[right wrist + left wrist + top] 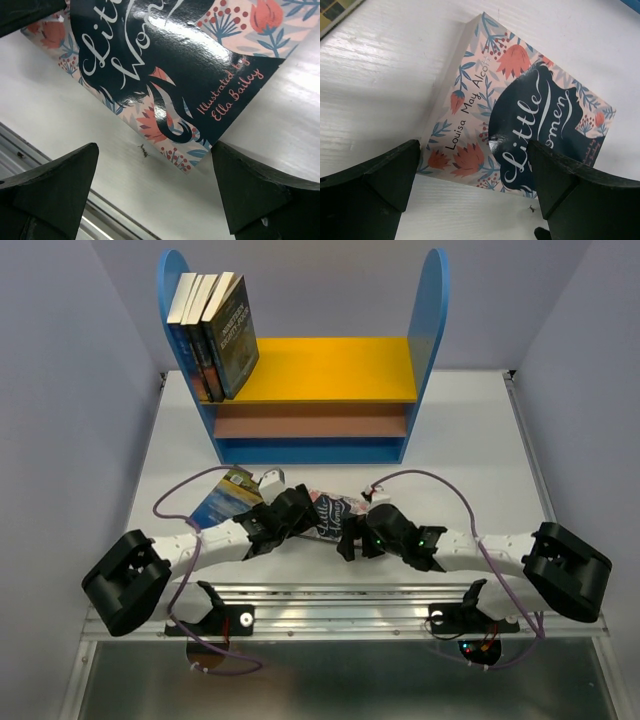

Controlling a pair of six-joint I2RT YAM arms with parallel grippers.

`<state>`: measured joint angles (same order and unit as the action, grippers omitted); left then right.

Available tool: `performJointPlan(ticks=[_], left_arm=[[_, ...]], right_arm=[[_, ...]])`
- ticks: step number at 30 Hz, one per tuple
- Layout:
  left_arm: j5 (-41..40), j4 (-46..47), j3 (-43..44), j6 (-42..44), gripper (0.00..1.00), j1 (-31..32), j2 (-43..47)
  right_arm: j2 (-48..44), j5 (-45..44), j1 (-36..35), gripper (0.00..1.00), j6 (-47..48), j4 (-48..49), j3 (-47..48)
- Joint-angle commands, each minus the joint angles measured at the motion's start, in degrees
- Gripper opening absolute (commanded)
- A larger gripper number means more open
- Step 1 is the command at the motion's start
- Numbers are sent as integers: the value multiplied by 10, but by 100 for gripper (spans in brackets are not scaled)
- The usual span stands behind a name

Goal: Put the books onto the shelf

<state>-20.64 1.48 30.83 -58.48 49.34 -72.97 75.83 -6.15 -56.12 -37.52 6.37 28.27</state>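
Note:
The shelf (330,370) stands at the back of the table, and four books (212,332) lean together at the left end of its yellow upper board. A pink floral book titled Little Women (331,512) (520,115) (165,60) lies flat on the table between the two grippers. My left gripper (292,517) (474,167) is open and low over the book's near-left edge, touching nothing. My right gripper (352,532) (155,160) is open just off the book's near corner. Another book (224,494) (334,10), blue and yellow, lies flat to the left.
A metal rail (330,605) (11,145) runs along the near table edge behind the grippers. Purple cables (180,490) loop over both arms. Grey walls close in the table on the left, the right and behind the shelf.

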Motion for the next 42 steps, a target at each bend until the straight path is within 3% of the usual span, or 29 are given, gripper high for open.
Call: performJointPlan(ticks=[1, 8, 14, 19, 24, 28, 33, 38, 42], left_arm=[[-15, -12, 46, 8, 99, 3, 19], [-3, -66, 10, -33, 99, 3, 88], [66, -58, -52, -103, 99, 7, 110], [84, -33, -73, -134, 99, 31, 92], [100, 102, -113, -153, 99, 37, 61], [77, 70, -81, -162, 98, 36, 35], [39, 30, -53, -186, 87, 21, -10], [49, 26, -28, -178, 78, -10, -66], [61, 33, -10, -163, 62, -27, -112]], right_arm=[[-25, -17, -24, 100, -55, -28, 37], [-94, -176, -24, 100, -9, -138, 93], [-25, -183, 15, 100, 63, -152, 169], [64, -64, 104, 100, 138, -142, 248], [162, 29, 133, 100, 173, -134, 310], [211, 87, 138, 100, 137, -135, 306], [223, 120, 138, 100, 103, -134, 275], [174, 156, 138, 100, 84, -117, 225], [125, 212, 138, 100, 63, -89, 168]])
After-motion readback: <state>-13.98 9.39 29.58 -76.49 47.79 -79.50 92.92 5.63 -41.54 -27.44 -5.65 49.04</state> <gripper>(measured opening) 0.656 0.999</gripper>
